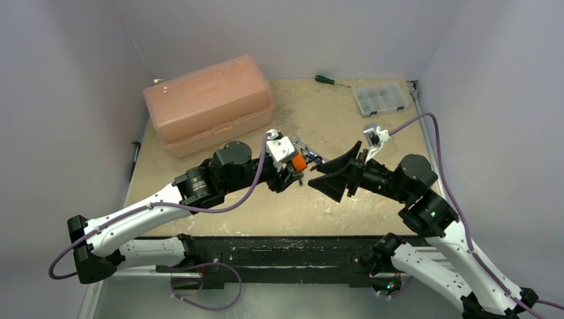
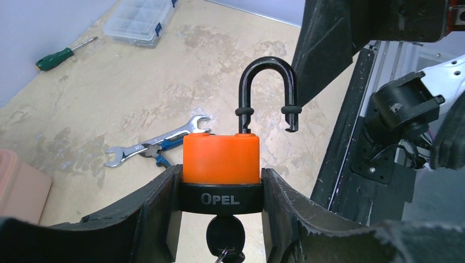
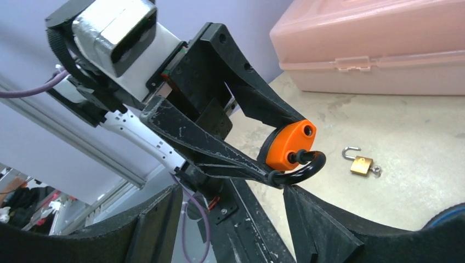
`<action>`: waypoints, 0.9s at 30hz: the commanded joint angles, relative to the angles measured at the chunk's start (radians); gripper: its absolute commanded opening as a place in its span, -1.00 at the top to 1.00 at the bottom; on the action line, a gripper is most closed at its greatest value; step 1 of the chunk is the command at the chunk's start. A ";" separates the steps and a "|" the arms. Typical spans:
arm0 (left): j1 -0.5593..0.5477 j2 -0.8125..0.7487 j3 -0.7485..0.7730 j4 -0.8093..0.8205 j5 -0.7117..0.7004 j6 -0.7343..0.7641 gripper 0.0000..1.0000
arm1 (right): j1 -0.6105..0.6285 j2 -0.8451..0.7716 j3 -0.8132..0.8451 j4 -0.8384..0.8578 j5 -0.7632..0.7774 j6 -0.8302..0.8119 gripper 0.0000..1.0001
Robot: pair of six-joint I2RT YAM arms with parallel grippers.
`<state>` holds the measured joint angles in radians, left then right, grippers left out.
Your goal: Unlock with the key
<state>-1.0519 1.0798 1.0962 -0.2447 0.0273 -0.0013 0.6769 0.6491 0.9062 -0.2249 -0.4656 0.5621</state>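
Grip from above: your left gripper (image 1: 300, 167) pinched the orange padlock (image 1: 298, 161) over mid-table, with your right gripper (image 1: 329, 178) just beside it.
Left wrist: shackle (image 2: 267, 82) stood sprung open; key (image 2: 225, 234) sat in the underside.
Right wrist: fingers (image 3: 159, 224) were spread wide near the shackle; brass padlock (image 3: 362, 164) lay on the table (image 3: 427, 142).

key (image 2: 225, 236) cut off below, pliers (image 2: 157, 152) half hidden

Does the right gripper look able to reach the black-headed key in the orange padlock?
Probably not: the key sits below the padlock inside the left gripper; the right gripper faces the shackle.
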 commanded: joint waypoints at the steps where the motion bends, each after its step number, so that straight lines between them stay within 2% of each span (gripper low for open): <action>1: 0.003 -0.015 -0.009 0.119 -0.004 0.031 1.00 | 0.002 0.045 0.038 -0.067 0.082 0.010 -0.53; 13: 0.003 -0.035 -0.028 0.122 0.018 0.046 1.00 | 0.001 0.140 0.043 -0.020 0.098 0.029 -0.51; 27: 0.002 -0.004 -0.051 0.135 -0.024 0.062 1.00 | 0.002 0.214 0.040 0.045 0.078 0.127 -0.13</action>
<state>-1.0462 1.0790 1.0485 -0.2115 -0.0101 0.0471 0.6746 0.8337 0.9165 -0.2619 -0.3767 0.6373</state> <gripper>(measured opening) 0.499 0.582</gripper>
